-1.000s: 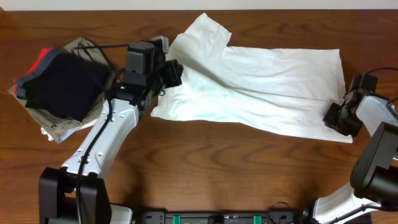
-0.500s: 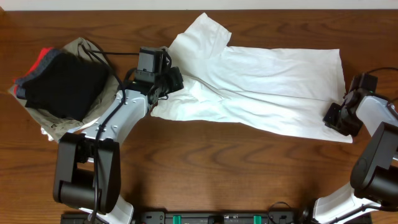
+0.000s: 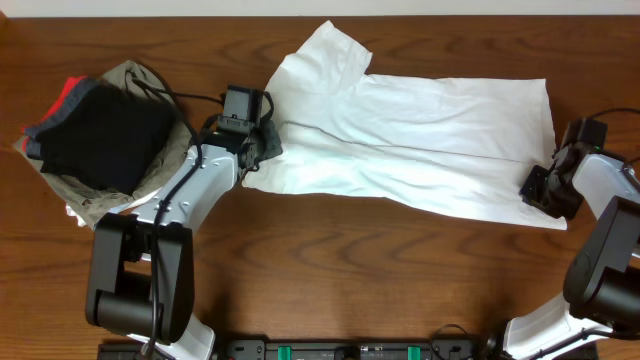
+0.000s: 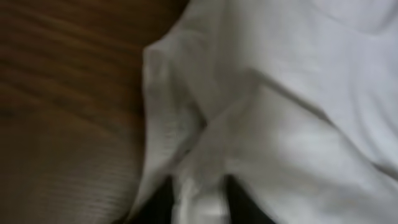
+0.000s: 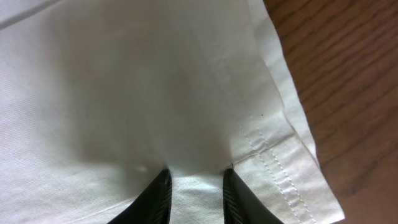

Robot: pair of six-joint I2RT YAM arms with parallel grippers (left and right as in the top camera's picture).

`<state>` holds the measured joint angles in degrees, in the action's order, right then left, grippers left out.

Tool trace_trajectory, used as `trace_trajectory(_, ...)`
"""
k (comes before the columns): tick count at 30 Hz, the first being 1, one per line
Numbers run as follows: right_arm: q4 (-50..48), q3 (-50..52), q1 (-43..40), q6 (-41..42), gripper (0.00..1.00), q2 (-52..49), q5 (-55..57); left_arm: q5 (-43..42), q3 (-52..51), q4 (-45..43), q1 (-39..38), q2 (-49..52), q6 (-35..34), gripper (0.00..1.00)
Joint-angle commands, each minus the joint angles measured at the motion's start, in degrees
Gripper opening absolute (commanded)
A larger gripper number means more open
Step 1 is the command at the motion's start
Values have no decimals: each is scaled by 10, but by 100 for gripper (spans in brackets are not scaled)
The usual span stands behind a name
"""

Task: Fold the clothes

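On brown surface (image 3: 330, 250), white clothes (image 3: 430, 140) spread flat; right end effector (image 5: 194, 179) resting part open on cloth near near-right hem (left end effector (image 4: 199, 196) blurred, grip impossible to tell).

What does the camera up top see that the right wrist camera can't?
Only the overhead view shows the whole white garment spread out, the left gripper at its left edge, and a pile of folded dark clothes at the table's left end. Only the right wrist view shows the stitched hem up close, and cloth lying flat under the parted fingertips of the right gripper. Both show the white garment and the brown wooden table.
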<state>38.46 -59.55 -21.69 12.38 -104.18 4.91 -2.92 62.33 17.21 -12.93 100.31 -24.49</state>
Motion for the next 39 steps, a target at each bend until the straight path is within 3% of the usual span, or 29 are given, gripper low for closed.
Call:
trace_trajectory(1,1,15,-4,-7,27,-10,-20,34,-4,11,-1,5,4,45)
trace_trajectory(7,2,15,-4,-7,27,-10,-20,18,-3,19,-1,-1,4,44)
trace_trajectory(11,1,15,-4,-7,27,-10,-20,-52,7,2,-2,-32,5,34)
trace_trajectory(18,1,15,-4,-7,27,-10,-20,-194,7,-61,-18,-59,19,6)
trace_trajectory(23,3,15,-4,-7,27,-10,-20,-238,6,-62,-18,-15,-10,6)
trace_trajectory(33,8,15,-4,-7,27,-10,-20,-236,6,-53,15,106,-16,6)
trace_trajectory(39,7,15,-4,-7,27,-10,-20,-235,5,12,52,117,-15,6)
